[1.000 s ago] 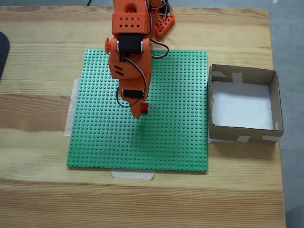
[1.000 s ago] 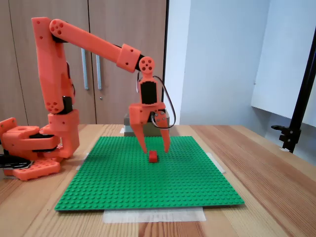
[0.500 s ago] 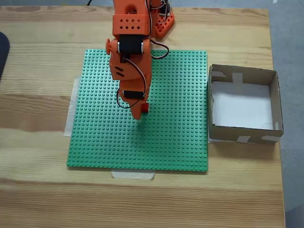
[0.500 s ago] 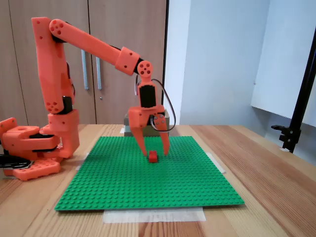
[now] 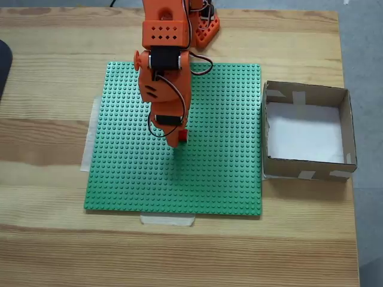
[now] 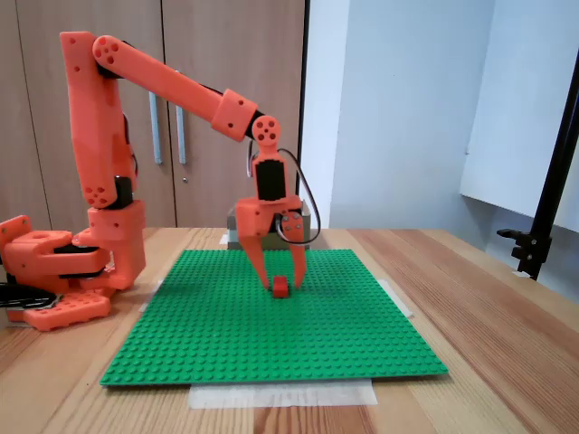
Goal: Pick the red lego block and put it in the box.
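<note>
The orange arm [image 6: 172, 86] reaches from its base [image 6: 50, 276] at the table's far edge, at 12 o'clock in the fixed view from above, and points its wrist straight down over the green baseplate [image 5: 221, 173].

**End effector.** In the fixed view from the side, the gripper [image 6: 281, 287] stands vertical with its two fingertips down at baseplate level. The jaws are narrowly apart, one finger [image 6: 261, 267] on each side of the red lego block [image 6: 280, 287]. The fingers sit just beside or against the block; whether they press on it cannot be told from either fixed view. In the fixed view from above, the gripper [image 5: 177, 141] is largely hidden under the wrist housing.

**Task object.** The red lego block [image 5: 183, 136] rests on the baseplate, about at the plate's centre in the fixed view from above. Only a small red edge shows there, at the 3 o'clock side of the gripper tip. It appears to sit flat on the studs — not lifted.

**Target.** The box [image 5: 347, 128] stands on the wooden table [image 5: 54, 251] at 3 o'clock of the baseplate, just beside its edge, well apart from the block. Its white floor is bare — pale tape strips mark the walls.

**Fixings.** Tape strips [image 5: 167, 220] hold the baseplate to the table at the 6 o'clock and 9 o'clock edges.
</note>
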You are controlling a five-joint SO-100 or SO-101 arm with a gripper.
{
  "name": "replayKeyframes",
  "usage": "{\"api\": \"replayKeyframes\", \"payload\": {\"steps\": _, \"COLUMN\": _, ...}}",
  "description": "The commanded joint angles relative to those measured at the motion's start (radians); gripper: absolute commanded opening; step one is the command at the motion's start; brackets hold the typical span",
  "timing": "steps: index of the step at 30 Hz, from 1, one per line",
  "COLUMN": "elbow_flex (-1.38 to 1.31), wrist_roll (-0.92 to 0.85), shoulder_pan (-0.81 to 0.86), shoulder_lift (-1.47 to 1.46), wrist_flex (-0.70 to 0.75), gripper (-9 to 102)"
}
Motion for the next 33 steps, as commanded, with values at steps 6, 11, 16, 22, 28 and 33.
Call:
{"api": "replayKeyframes", "payload": {"steps": 6, "elbow_flex": -0.008, "wrist_roll": -0.008, "shoulder_pan": -0.006, "shoulder_lift": 0.002, "wrist_flex": -0.018, "gripper": 18}}
{"api": "replayKeyframes", "payload": {"steps": 11, "elbow_flex": -0.006, "wrist_roll": -0.015, "shoulder_pan": -0.009, "shoulder_lift": 0.0, "wrist_flex": -0.031, "gripper": 16}}
{"api": "replayKeyframes", "payload": {"steps": 16, "elbow_flex": -0.002, "wrist_roll": -0.021, "shoulder_pan": -0.012, "shoulder_lift": 0.0, "wrist_flex": -0.037, "gripper": 12}}
{"api": "replayKeyframes", "payload": {"steps": 22, "elbow_flex": 0.005, "wrist_roll": -0.032, "shoulder_pan": -0.012, "shoulder_lift": 0.0, "wrist_flex": -0.043, "gripper": 9}}
{"api": "replayKeyframes", "payload": {"steps": 28, "elbow_flex": 0.0, "wrist_roll": -0.044, "shoulder_pan": -0.012, "shoulder_lift": 0.008, "wrist_flex": -0.049, "gripper": 5}}
{"api": "replayKeyframes", "payload": {"steps": 33, "elbow_flex": -0.031, "wrist_roll": -0.035, "shoulder_pan": -0.014, "shoulder_lift": 0.02, "wrist_flex": -0.023, "gripper": 3}}
